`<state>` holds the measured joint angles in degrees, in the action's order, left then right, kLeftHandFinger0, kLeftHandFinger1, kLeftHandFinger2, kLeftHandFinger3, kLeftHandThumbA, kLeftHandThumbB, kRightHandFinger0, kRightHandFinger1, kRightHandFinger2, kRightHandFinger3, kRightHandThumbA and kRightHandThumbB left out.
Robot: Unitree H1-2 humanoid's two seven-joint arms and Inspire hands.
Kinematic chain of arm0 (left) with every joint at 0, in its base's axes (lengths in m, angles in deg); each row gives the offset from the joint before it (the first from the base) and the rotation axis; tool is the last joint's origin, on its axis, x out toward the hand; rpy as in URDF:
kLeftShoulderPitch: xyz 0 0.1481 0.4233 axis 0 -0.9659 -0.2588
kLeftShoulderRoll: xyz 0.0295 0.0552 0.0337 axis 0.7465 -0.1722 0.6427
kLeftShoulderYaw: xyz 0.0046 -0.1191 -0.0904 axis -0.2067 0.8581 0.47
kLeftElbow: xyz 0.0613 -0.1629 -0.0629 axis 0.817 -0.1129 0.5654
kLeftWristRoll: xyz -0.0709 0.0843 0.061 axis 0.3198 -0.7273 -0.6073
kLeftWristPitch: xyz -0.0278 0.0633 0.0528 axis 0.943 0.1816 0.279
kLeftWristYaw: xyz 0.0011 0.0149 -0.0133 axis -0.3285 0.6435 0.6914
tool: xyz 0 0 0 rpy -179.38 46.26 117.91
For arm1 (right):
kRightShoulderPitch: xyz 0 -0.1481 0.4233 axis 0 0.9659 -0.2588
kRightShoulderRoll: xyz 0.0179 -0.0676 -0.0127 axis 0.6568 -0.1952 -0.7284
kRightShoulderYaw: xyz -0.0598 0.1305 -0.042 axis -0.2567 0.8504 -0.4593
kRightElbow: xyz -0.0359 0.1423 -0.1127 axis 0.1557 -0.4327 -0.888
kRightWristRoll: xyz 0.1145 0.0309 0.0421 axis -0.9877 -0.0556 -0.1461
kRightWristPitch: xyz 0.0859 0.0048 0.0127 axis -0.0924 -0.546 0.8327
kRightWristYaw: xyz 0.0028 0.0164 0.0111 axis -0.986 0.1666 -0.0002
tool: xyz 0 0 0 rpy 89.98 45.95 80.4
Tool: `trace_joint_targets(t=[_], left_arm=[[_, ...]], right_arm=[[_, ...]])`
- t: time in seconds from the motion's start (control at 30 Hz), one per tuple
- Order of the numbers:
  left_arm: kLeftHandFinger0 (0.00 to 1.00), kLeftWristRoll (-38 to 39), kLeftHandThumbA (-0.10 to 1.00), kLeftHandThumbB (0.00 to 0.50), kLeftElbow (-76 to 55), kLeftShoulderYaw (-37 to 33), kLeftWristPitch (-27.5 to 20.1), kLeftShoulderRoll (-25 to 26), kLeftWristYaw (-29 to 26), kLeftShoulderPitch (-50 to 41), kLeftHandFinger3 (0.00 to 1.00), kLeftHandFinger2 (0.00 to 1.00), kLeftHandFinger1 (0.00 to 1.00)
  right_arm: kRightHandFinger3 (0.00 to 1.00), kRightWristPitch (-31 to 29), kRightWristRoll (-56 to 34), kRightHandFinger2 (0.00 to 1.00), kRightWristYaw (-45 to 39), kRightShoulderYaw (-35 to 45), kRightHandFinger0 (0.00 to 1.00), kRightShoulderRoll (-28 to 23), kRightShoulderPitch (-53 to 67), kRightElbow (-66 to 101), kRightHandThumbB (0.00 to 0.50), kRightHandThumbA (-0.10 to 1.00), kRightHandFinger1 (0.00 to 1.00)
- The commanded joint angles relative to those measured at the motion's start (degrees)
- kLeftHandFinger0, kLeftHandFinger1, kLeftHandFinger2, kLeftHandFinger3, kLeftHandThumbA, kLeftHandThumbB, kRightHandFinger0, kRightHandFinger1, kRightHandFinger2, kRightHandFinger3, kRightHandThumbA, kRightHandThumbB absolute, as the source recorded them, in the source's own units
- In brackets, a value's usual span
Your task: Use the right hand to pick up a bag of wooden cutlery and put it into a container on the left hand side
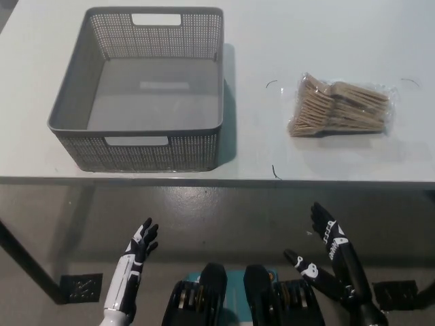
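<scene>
Main risk: bag of wooden cutlery is slick clear film lying flat on the desk; fingers could skid over it or pinch only film, and the load sags or drops short of the basket rim; right hand is below the near desk edge, fingers spread, holding nothing, touching nothing; left hand rests low at near left, also spread and empty; bag sits right of the basket, well apart.

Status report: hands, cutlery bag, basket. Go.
Left robot hand and right robot hand open, below table edge. Bag of wooden cutlery untouched on table. Grey basket empty. Path clear.
</scene>
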<state>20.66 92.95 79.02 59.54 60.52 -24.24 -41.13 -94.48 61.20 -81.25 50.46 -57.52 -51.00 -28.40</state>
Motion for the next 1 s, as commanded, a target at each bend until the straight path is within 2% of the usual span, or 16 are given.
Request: trace_joint_targets(t=[0.0, 0.07, 0.1, 0.2, 0.37, 0.43, 0.53, 0.63, 0.73, 0.83, 0.9, 0.97], left_arm=[[1.0, 0.0, 1.0, 0.354, -0.9, -1.7, -3.3, 1.8, 1.9, 1.3, 1.0, 1.0, 1.0], [1.0, -1.1, 1.0, 0.371, -0.8, -2.5, -3.3, 2.5, 1.4, 1.6, 1.0, 1.0, 1.0], [1.0, -1.7, 1.0, 0.439, -0.5, -3.1, -3.3, 3.0, 1.5, 1.8, 1.0, 1.0, 1.0], [1.0, -2.7, 1.0, 0.498, -0.5, -4.1, -3.3, 4.2, 1.7, 2.0, 1.0, 1.0, 1.0], [1.0, -2.4, 1.0, 0.5, -0.6, -5.0, -3.3, 5.2, 2.7, 2.1, 1.0, 1.0, 1.0], [1.0, -2.0, 1.0, 0.5, -0.6, -5.0, -3.3, 5.4, 3.0, 2.1, 1.0, 1.0, 1.0], [1.0, -1.1, 1.0, 0.499, -0.2, -5.3, -3.3, 5.5, 3.5, 2.2, 1.0, 1.0, 1.0], [1.0, -1.1, 1.0, 0.5, 0.0, -5.1, -3.3, 5.5, 3.4, 2.1, 1.0, 1.0, 1.0], [1.0, -1.3, 1.0, 0.49, -0.3, -5.0, -3.3, 5.6, 3.7, 2.0, 1.0, 1.0, 1.0], [1.0, -1.6, 1.0, 0.485, -0.1, -5.1, -3.3, 5.7, 3.8, 1.8, 1.0, 1.0, 1.0], [1.0, -1.3, 1.0, 0.487, 0.0, -5.0, -3.3, 5.7, 4.1, 1.7, 1.0, 1.0, 1.0], [1.0, -1.4, 1.0, 0.491, -0.3, -5.0, -3.3, 5.8, 4.3, 1.5, 1.0, 1.0, 1.0]], right_arm=[[1.0, -4.0, 0.4, 1.0, -1.3, -0.5, 1.0, -0.6, -1.4, 1.6, 0.472, 1.0, 1.0], [1.0, -3.8, 0.0, 1.0, -1.7, -0.6, 1.0, -0.9, -1.4, 2.1, 0.478, 1.0, 1.0], [1.0, -3.2, 0.1, 1.0, -1.8, -0.6, 1.0, -1.2, -1.1, 3.3, 0.499, 1.0, 1.0], [1.0, -2.2, 1.2, 1.0, -1.6, -0.3, 1.0, -2.1, -0.4, 6.7, 0.5, 1.0, 1.0], [1.0, -2.9, -0.1, 1.0, -0.9, 2.3, 1.0, -3.9, -0.1, 11.6, 0.497, 1.0, 1.0], [1.0, -1.5, 1.1, 1.0, -0.3, 3.3, 1.0, -4.5, -0.3, 13.5, 0.5, 1.0, 1.0], [1.0, -1.4, 6.8, 1.0, 0.9, 6.5, 1.0, -8.4, -2.3, 18.3, 0.499, 1.0, 1.0], [1.0, 2.8, 13.2, 1.0, 1.4, 8.9, 1.0, -11.5, -4.7, 22.5, 0.5, 1.0, 1.0], [1.0, 6.9, 12.5, 1.0, -1.3, 10.2, 1.0, -15.4, -7.2, 25.3, 0.5, 1.0, 1.0], [1.0, 11.5, 17.2, 1.0, -2.9, 10.9, 1.0, -19.3, -10.2, 28.2, 0.5, 1.0, 1.0], [1.0, 15.4, 18.6, 1.0, -5.1, 11.0, 1.0, -22.4, -13.1, 30.0, 0.5, 0.92, 1.0], [1.0, 20.7, 19.3, 1.0, -9.2, 10.5, 1.0, -26.7, -17.9, 31.9, 0.5, 0.77, 1.0]])
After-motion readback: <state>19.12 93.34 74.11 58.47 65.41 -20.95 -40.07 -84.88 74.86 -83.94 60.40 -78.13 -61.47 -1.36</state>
